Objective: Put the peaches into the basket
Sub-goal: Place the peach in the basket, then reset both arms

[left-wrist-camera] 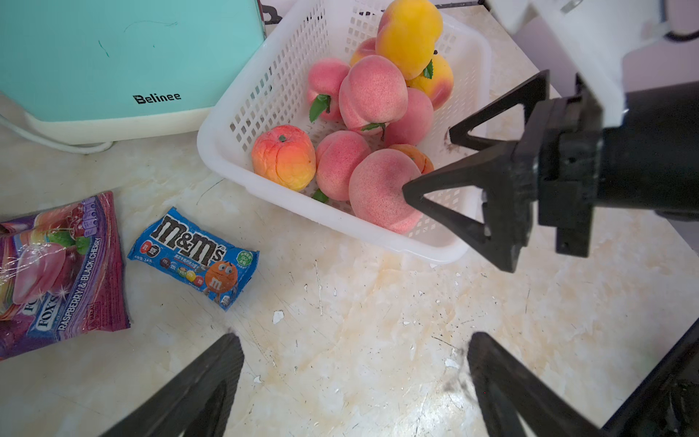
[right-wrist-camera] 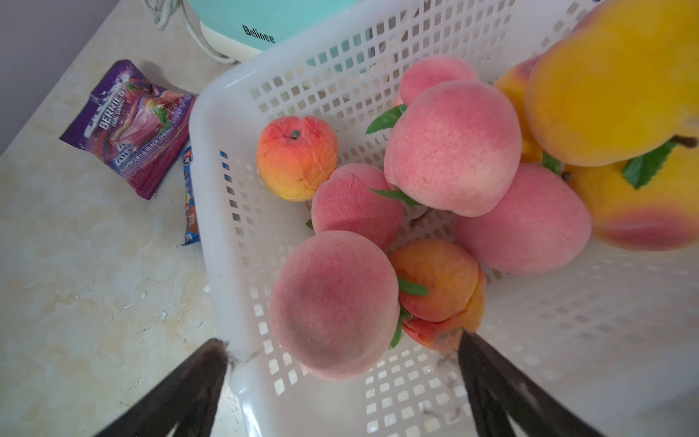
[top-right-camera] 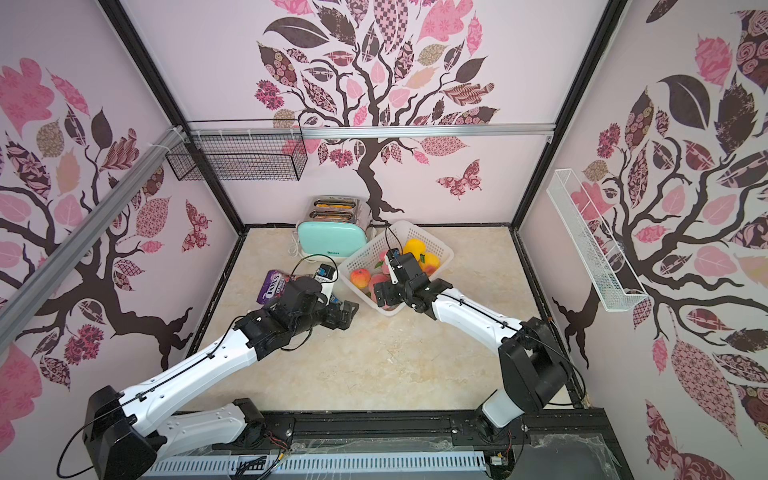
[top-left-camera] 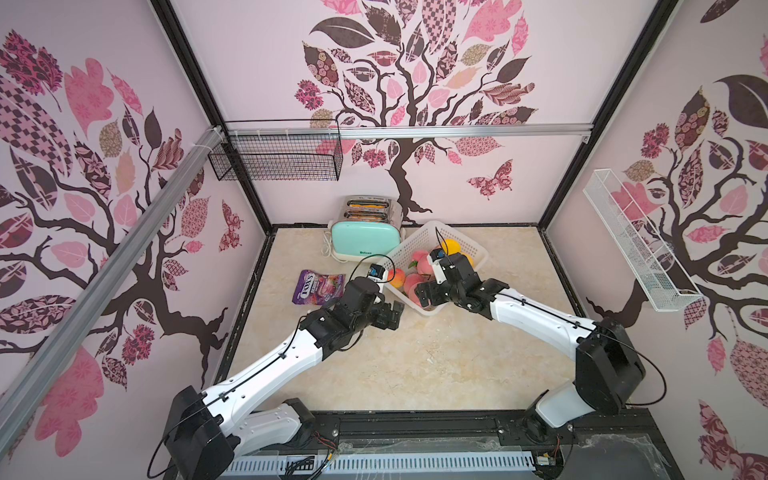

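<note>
The basket (left-wrist-camera: 378, 236), white plastic with slotted walls and floor, is sitting askew on the surface (left-wrist-camera: 359, 302) near the back edge, one corner just beside the mint-green toaster (left-wrist-camera: 113, 56). The peaches (right-wrist-camera: 454, 147) are lying heaped inside it. Pink fuzzy ones with small green leaves are filling the middle, and yellow ones with a red blush are piling up toward the basket's far side. Orange-red ones are sitting low, one alone at the basket's left corner and another wedged beneath the pink fruit. The right gripper (right-wrist-camera: 344, 346) is hanging over the basket's front corner with its jaws spread wide. A large pink peach (right-wrist-camera: 333, 302) is lying in that corner between them; one fingertip (left-wrist-camera: 412, 188) is appearing to touch its side, but the jaws are not pinching it. The left gripper (left-wrist-camera: 351, 336) is hovering above bare surface just in front of the basket, jaws likewise spread wide and gripping nothing. A purple sweet bag (left-wrist-camera: 64, 272) and a blue chocolate packet (left-wrist-camera: 193, 257) are lying flat on the surface beside the basket, toward the left edge and in front of the toaster.
</note>
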Robot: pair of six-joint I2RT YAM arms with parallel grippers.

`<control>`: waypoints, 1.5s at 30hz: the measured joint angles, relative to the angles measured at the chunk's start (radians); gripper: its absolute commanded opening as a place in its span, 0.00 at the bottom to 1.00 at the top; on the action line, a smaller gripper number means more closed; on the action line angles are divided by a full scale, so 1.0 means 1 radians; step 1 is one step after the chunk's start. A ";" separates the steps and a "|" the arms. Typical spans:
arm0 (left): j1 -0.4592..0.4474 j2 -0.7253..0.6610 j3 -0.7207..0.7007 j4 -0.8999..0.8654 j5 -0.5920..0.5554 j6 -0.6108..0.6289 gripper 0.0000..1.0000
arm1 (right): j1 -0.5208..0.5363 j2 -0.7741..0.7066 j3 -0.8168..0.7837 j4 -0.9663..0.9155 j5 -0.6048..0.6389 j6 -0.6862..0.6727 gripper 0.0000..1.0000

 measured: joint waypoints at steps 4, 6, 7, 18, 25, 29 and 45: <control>0.000 -0.023 0.000 -0.019 0.002 -0.022 0.97 | 0.000 -0.093 -0.032 -0.001 0.004 0.003 0.99; 0.000 -0.038 -0.001 -0.029 0.000 -0.030 0.97 | 0.000 -0.143 -0.064 -0.001 0.008 0.006 0.99; 0.000 -0.045 -0.001 -0.039 -0.003 -0.035 0.97 | 0.000 -0.170 -0.084 -0.005 0.013 0.009 0.99; 0.006 -0.125 -0.030 -0.178 -0.246 -0.125 0.97 | -0.051 -0.452 -0.328 -0.052 0.166 0.060 0.99; 0.026 -0.182 -0.033 -0.225 -0.463 -0.184 0.97 | -0.306 -0.578 -0.450 -0.003 0.211 0.071 0.99; 0.124 -0.227 -0.090 -0.165 -0.483 -0.185 0.97 | -0.384 -0.616 -0.550 0.100 0.201 0.016 0.99; 0.456 -0.238 -0.499 0.459 -0.448 0.069 0.97 | -0.446 -0.333 -0.808 0.802 0.129 -0.263 0.99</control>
